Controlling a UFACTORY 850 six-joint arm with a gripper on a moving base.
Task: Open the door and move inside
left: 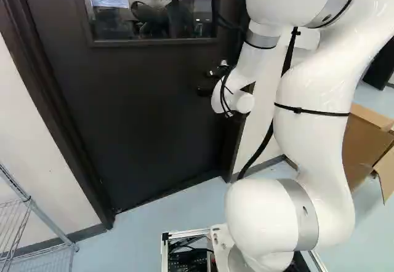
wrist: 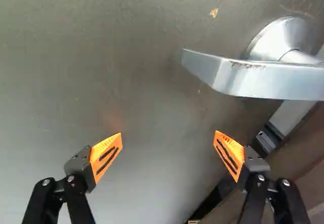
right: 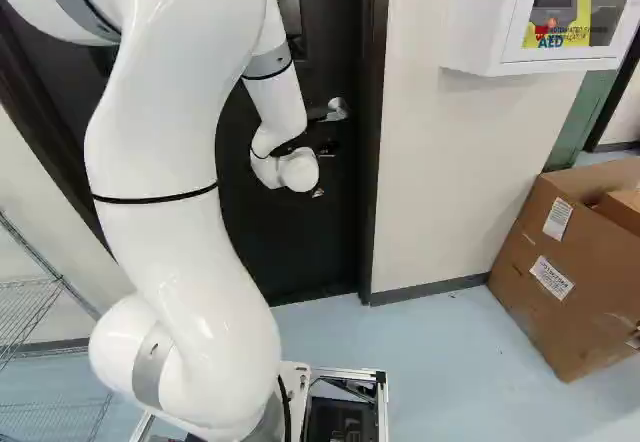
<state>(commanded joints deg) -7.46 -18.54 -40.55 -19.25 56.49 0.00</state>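
White arm (left: 314,106) parts stand closest in the left base view, reaching to the dark door (left: 135,100), whose window (left: 151,13) sits higher than the lever handle; the wrist end hides much around that handle. From the right base view, the lever handle (right: 336,110) shows just beside the arm's wrist, and the door frame (right: 373,142) runs close along the handle's other side. Seen from the wrist, the gripper (wrist: 168,133) is spread wide with nothing between its fingers (wrist: 106,155); the handle lies ahead of it, its free end pointing in across the line of the gap and its round mount (wrist: 283,36) farther off to one side. That lever looks like rigid metal, smooth enough for pads to slide along, and likely sprung, so it should resist turning and snap back if let slip. The best hold is probably across the flat blade near its free end, away from the mount, where leverage is greatest. As for the door, it looks solid and fairly heavy, so slow, steady force should suit it; whether it wants pushing or pulling, I cannot tell.
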